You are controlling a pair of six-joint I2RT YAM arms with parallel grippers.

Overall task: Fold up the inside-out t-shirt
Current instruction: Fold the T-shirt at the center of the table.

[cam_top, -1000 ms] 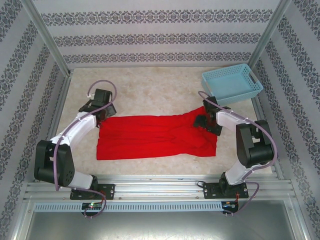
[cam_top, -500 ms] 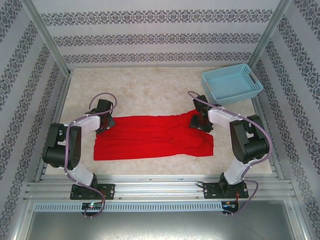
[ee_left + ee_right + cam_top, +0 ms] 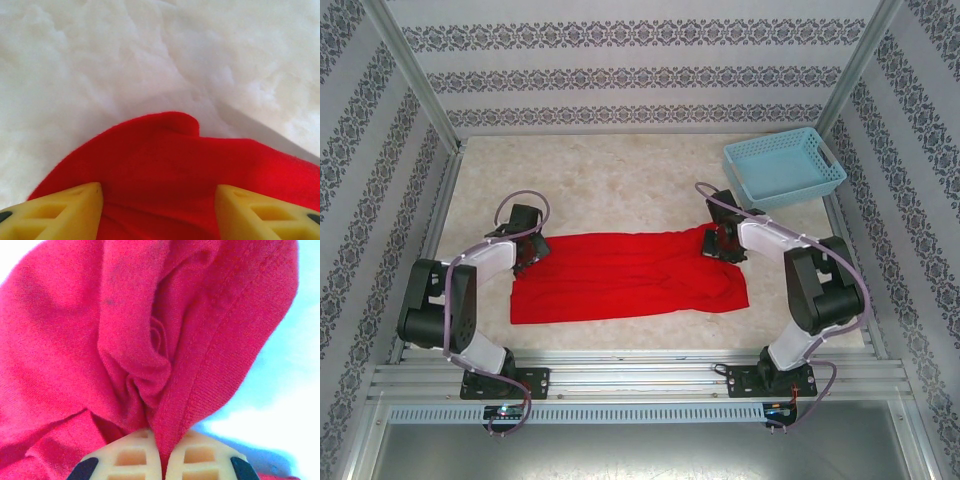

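T-shirt [image 3: 630,275]: it lies flat as a long red band across the table [image 3: 620,180], just beyond the arms' bases, with its long axis running left to right. Its near edge is free and fairly straight. Both grippers are at the far edge, one at each end.

The left gripper [image 3: 527,250] sits at the far left corner. From its wrist camera the yellow fingers [image 3: 65,210] stand apart with red cloth lying between them, so it is open and has no hold yet. The right gripper [image 3: 718,243] is at the far right corner, where the cloth is bunched. Its wrist view shows pale fingers [image 3: 132,457] pressed together on a fold with a stitched hem, so it is gripping the t-shirt.

The coming fold likely carries the far edge toward the near one, across the short axis. For that the left jaws must close first, or only the right end would lift.

Farther off, at the table's far right corner, a light blue basket [image 3: 785,167] stands apart from the cloth.
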